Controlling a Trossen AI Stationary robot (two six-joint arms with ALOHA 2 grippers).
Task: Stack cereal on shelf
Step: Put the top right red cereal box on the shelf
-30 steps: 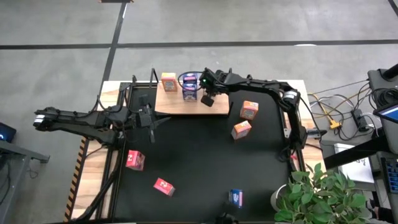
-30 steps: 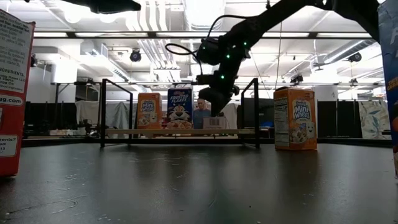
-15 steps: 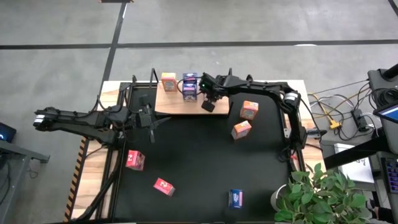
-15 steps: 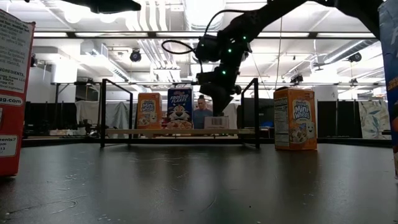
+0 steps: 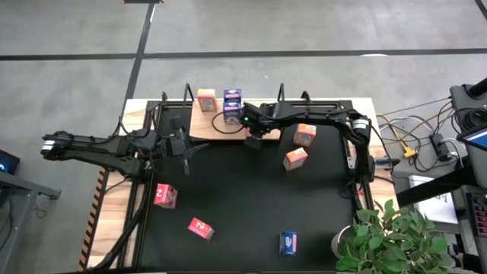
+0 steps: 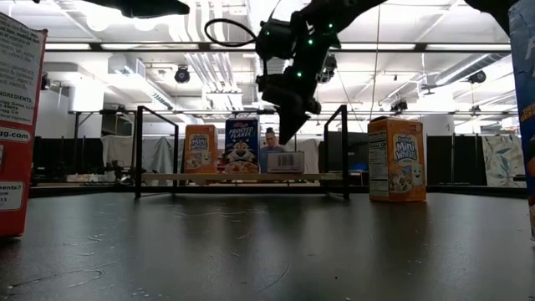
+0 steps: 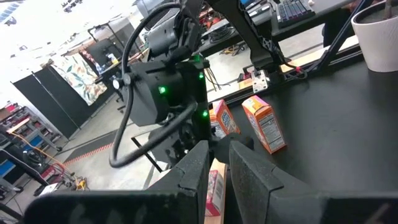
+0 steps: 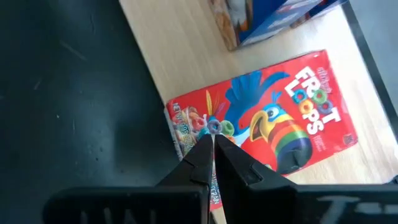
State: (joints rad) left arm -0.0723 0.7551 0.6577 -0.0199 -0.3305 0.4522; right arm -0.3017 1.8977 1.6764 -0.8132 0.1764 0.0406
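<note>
I am hovering my closed right gripper [image 8: 212, 144] over the shelf [image 5: 204, 126], holding nothing; six boxes are remaining on the table [image 5: 228, 198].

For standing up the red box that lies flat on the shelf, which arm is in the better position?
The right. Its gripper hovers shut directly over the red Froot Loops box on the shelf. The left gripper waits off the board's left end.

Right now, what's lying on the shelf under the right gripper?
A red Froot Loops box lies flat on the shelf board, face up, just below the shut right gripper. A blue box stands beside it. The gripper covers part of the box's near end.
</note>
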